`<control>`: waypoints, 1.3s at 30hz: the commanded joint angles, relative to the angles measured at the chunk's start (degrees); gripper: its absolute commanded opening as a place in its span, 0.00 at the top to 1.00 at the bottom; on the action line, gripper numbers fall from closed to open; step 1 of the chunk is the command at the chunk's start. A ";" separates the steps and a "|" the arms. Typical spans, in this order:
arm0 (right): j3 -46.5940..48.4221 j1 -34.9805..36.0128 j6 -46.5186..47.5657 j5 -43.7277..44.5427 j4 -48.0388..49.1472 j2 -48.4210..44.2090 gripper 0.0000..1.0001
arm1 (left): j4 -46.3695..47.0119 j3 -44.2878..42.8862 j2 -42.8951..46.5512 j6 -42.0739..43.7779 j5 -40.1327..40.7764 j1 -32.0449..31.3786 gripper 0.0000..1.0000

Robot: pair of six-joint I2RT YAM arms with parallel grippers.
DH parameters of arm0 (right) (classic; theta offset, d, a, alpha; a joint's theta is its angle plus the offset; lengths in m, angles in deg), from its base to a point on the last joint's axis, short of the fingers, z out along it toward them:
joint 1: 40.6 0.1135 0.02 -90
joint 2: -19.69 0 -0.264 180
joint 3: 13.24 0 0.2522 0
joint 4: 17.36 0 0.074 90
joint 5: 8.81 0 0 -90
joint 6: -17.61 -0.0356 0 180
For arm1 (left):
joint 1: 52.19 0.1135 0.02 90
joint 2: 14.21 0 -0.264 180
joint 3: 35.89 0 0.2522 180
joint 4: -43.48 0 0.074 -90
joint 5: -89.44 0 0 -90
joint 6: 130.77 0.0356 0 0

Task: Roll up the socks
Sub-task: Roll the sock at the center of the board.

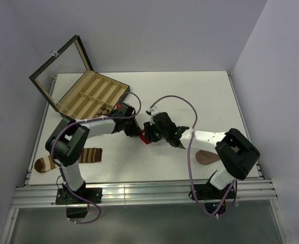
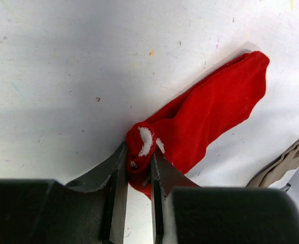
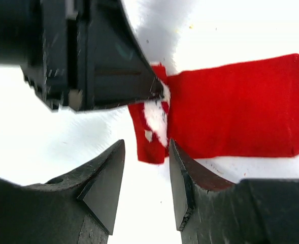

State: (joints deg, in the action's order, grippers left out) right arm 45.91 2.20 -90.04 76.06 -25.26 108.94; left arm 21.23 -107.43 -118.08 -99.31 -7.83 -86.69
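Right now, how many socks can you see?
4: red sock pinched by the left gripper, striped sock near left, tan sock near right, patterned sock seemingly in the box; others may be hidden.

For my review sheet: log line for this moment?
left tool: shut on rolled end of red sock | right tool: open, same end

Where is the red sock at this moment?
In the top view, the red sock lies near the middle of the table, right of the open box. It is between the left gripper, which pinches its rolled cuff end, and the right gripper.
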 commanded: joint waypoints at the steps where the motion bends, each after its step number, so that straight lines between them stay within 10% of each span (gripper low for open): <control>1: -1.53 3.33 5.16 13.73 3.01 -1.80 0.52 | -7.42 -0.23 -2.56 4.05 3.05 -0.13 0.98; 39: 4.45 11.69 10.88 22.70 -4.10 15.77 0.60 | -7.33 -1.28 -2.73 4.23 1.91 -0.04 0.98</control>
State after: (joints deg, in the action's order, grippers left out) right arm 50.19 13.90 -79.02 98.99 -23.01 120.70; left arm 19.50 -108.57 -118.43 -98.31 -7.50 -86.65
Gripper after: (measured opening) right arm 0.429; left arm 0.242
